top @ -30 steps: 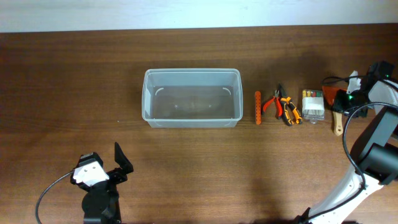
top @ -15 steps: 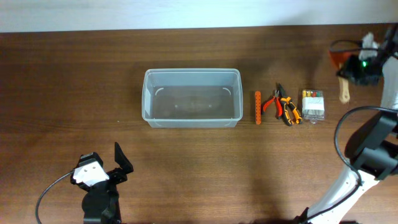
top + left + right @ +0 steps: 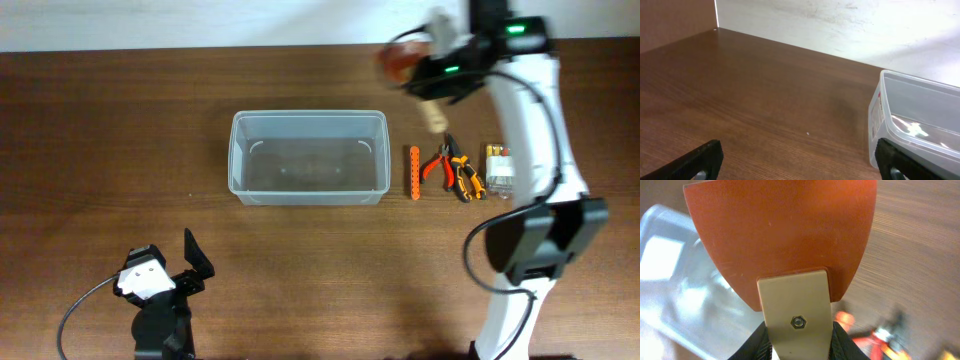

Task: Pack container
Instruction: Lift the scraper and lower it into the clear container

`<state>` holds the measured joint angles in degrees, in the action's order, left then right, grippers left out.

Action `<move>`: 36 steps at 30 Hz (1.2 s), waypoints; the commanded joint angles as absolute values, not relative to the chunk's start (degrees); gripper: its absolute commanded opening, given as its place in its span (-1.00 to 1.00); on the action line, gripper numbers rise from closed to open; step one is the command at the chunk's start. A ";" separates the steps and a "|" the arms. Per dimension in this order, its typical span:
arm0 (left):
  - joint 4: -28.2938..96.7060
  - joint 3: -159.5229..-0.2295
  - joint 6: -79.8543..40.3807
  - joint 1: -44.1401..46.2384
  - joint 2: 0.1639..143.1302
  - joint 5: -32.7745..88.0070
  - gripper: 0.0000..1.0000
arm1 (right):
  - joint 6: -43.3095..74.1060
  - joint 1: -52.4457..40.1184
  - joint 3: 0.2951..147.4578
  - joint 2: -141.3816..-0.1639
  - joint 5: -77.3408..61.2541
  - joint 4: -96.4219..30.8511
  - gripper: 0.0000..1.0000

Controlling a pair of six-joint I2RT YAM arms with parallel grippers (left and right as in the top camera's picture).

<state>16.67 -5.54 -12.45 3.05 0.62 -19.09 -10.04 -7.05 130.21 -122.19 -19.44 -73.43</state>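
Overhead: container [image 3: 308,196] mid-desk [image 3: 100,120], long axis left-right. Right gripper [image 3: 432,85], upper right of frame, pinches orange-bladed scraper [image 3: 400,58]. The container lies down-left of it. The arm arches in from lower right. Left gripper [image 3: 192,262] spread, lower left.
Left wrist: container at right edge.
Right wrist: container behind blade, left. Judged next: carry over, drop.

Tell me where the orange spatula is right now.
In the overhead view, the orange spatula is held up in the right gripper jaws, on the right side just past the container and its far right corner, behind the pliers.
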 commanded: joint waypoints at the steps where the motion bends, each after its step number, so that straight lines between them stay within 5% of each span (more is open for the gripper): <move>1: 16.71 -5.32 -11.94 3.27 0.34 -19.33 0.98 | -18.44 -14.37 131.04 -120.44 -19.64 -73.54 -0.48; 12: 16.71 -5.32 -11.94 3.27 0.34 -19.33 0.98 | -24.25 -27.88 131.04 -124.90 -14.52 -71.96 -0.56; 36: 16.71 -5.32 -11.94 3.27 0.34 -19.31 0.99 | -26.59 -26.17 130.65 -129.91 -11.05 -72.05 -0.57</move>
<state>16.67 -5.54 -12.45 3.05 0.62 -19.09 -25.56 -27.46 130.21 -128.75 -11.81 -71.83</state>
